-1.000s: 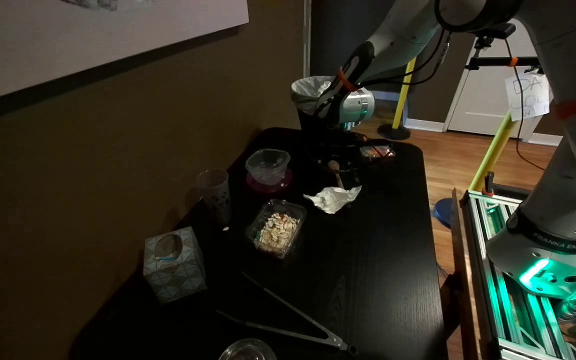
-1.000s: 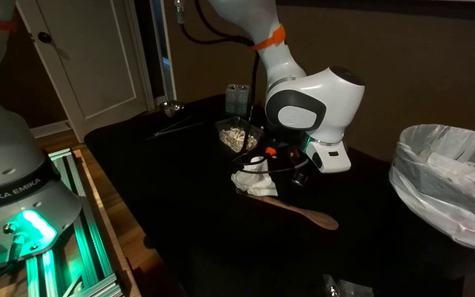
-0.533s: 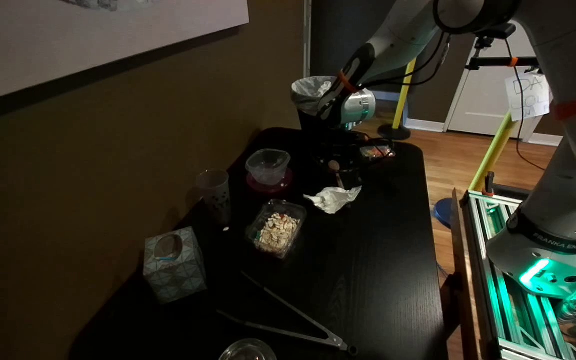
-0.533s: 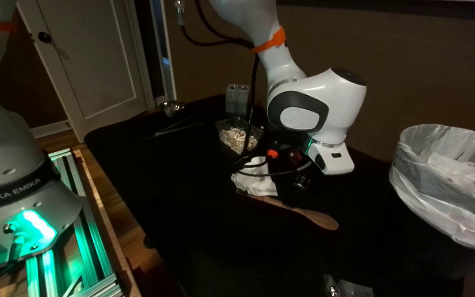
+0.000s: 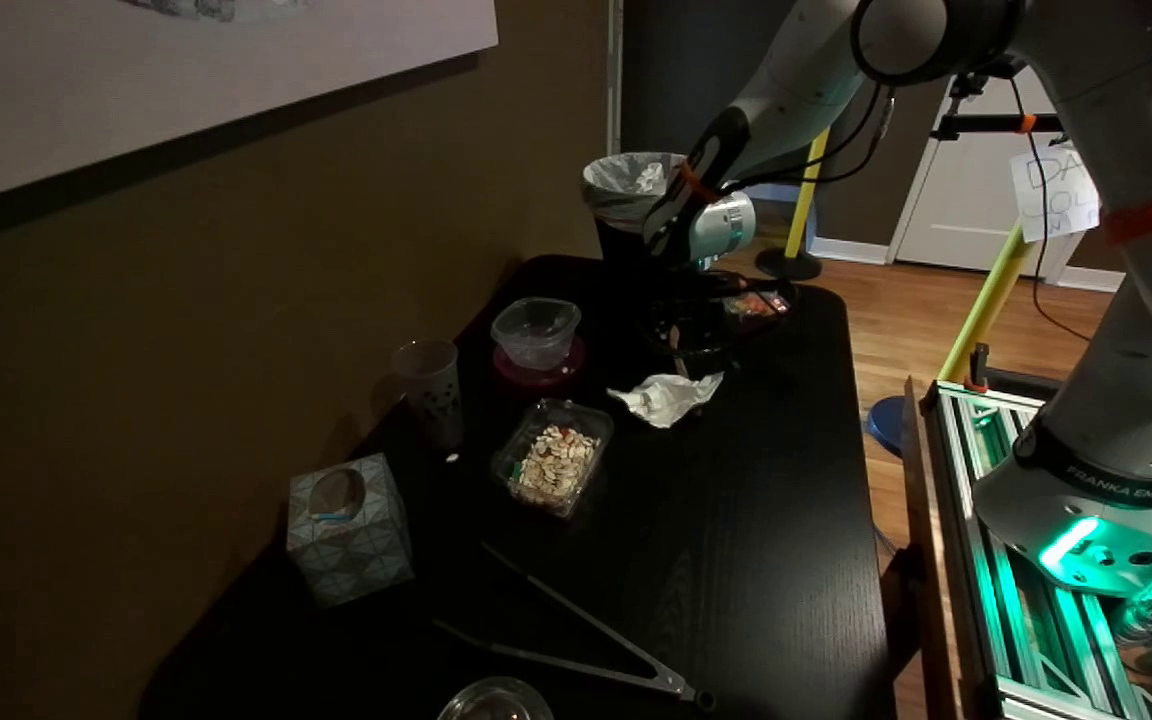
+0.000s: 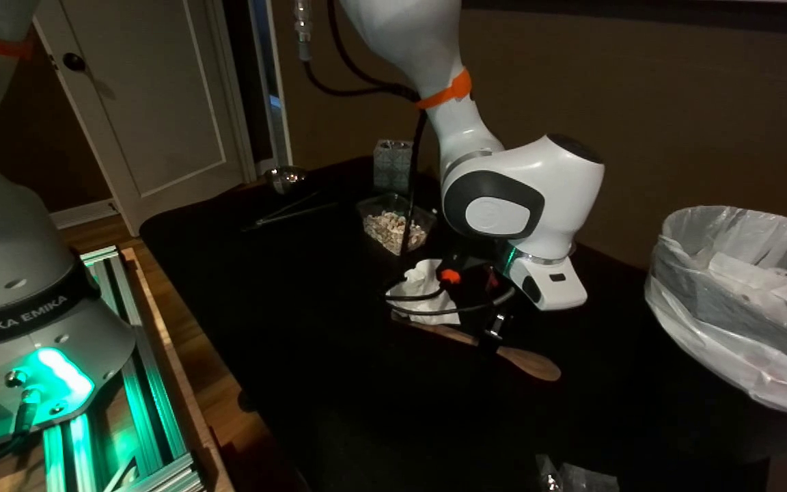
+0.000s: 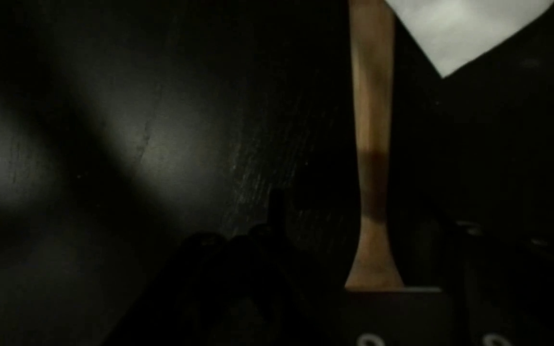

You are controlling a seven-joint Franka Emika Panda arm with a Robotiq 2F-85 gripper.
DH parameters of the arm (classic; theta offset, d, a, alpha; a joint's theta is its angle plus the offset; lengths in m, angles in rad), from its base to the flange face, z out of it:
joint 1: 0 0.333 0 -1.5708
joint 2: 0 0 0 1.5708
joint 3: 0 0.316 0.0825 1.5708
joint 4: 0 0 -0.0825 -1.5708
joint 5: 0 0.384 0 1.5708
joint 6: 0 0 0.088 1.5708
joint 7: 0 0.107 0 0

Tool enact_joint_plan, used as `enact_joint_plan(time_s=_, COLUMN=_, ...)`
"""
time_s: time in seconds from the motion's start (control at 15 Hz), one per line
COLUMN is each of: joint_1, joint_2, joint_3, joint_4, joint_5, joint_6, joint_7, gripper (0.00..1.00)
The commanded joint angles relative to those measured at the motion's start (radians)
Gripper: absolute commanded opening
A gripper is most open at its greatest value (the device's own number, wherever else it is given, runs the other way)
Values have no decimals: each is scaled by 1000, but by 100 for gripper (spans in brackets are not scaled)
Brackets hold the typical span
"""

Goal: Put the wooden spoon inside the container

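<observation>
The wooden spoon (image 6: 529,362) lies on the black table, its handle end under a crumpled white paper (image 6: 427,301). Dark fingers of my gripper (image 7: 361,206) straddle the spoon's narrow neck (image 7: 373,192) in the wrist view. A dark gap shows on either side of the wood, so the jaws stand open around it. The low light blurs the fingers' outline. In an exterior view a clear container (image 5: 536,335) with nothing visible inside sits on a dark red lid. A second clear container (image 5: 554,465) holds pale flakes. Which of them the task means, I cannot tell.
A patterned cup (image 5: 431,385), a tissue box (image 5: 351,530) and long metal tongs (image 5: 586,650) stand or lie further along the table. A lined trash bin (image 6: 742,307) is at the table's end. A small packet (image 5: 756,303) lies near the arm.
My arm has come down, and the gripper's fingers now cover the middle of the spoon in an exterior view, where they were above and behind it before. The spoon has not moved.
</observation>
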Motion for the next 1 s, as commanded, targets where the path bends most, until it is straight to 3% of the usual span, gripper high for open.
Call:
enact_joint_plan(time_s=0.0, joint_1=-15, joint_2=24, joint_3=24, joint_4=14, joint_5=9, joint_6=-13, joint_7=-50, gripper=53)
enact_joint_plan(time_s=0.07, joint_1=-14, joint_2=29, joint_3=25, joint_4=16, joint_5=8, joint_6=-13, joint_7=-53, gripper=37)
enact_joint_plan(time_s=0.4, joint_1=-14, joint_2=36, joint_3=32, joint_4=21, joint_5=9, joint_6=-11, joint_7=-68, gripper=0)
enact_joint_plan(time_s=0.67, joint_1=-34, joint_2=12, joint_3=41, joint_4=27, joint_5=30, joint_6=-26, joint_7=-81, gripper=4)
enact_joint_plan(time_s=0.93, joint_1=-48, joint_2=-23, joint_3=-2, joint_4=85, joint_5=-24, joint_6=-169, joint_7=-96, gripper=4)
